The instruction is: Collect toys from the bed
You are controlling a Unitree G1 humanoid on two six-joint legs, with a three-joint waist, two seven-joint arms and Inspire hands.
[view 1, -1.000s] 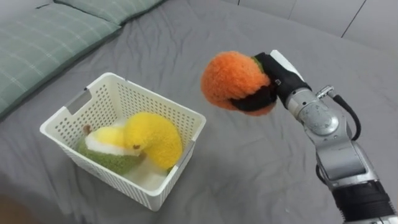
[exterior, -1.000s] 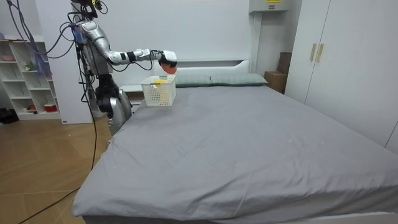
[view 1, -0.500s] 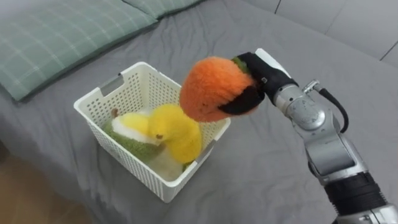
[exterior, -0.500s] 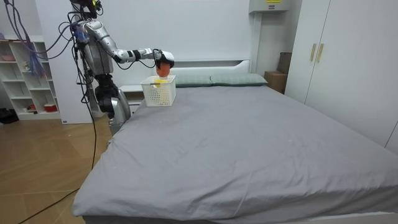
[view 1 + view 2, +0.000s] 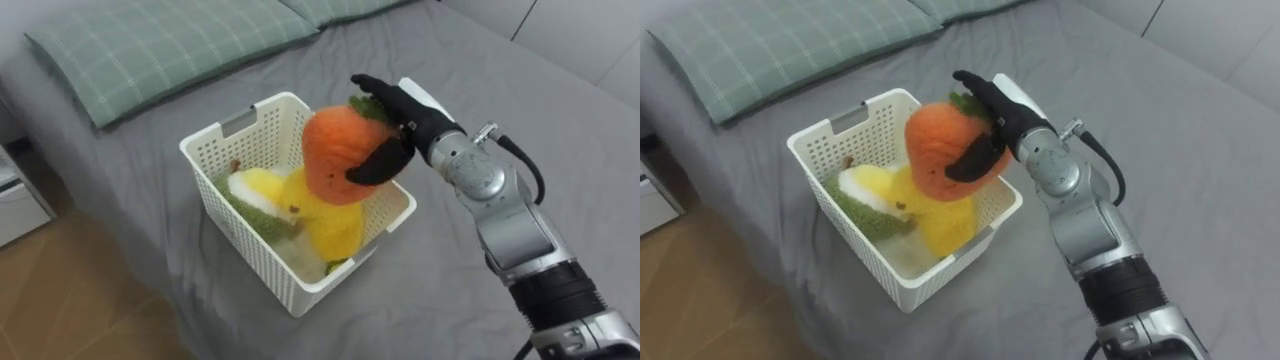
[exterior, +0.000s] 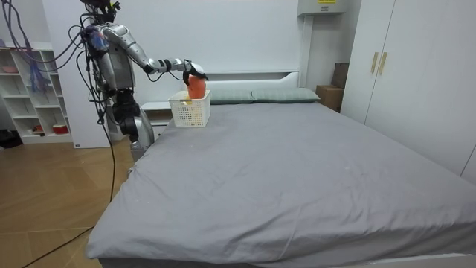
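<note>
A white slatted basket (image 5: 245, 235) stands on the grey bed near its left edge. Inside lie a yellow plush toy (image 5: 330, 225) and a green-and-white plush toy (image 5: 255, 195). A round orange plush toy (image 5: 335, 155) with a green tuft rests on top of the yellow one, inside the basket's far right corner. My right hand (image 5: 415, 115) is right behind it, open, its fingers stretched over the toy's top and the thumb lying across its front. In the room view I stand at the bed's head corner with my right arm reaching out to the basket (image 6: 190, 110).
Green checked pillows (image 5: 160, 45) lie behind the basket at the head of the bed. The grey sheet (image 5: 500, 80) runs wide to the right. Left of the basket the mattress ends above wooden floor (image 5: 60, 290) and a white nightstand (image 5: 15, 200).
My right hand carried the orange toy leftward from beside the basket to over it and down onto the yellow toy. Its fingers uncurled from the toy. The camera's view shifted too.
</note>
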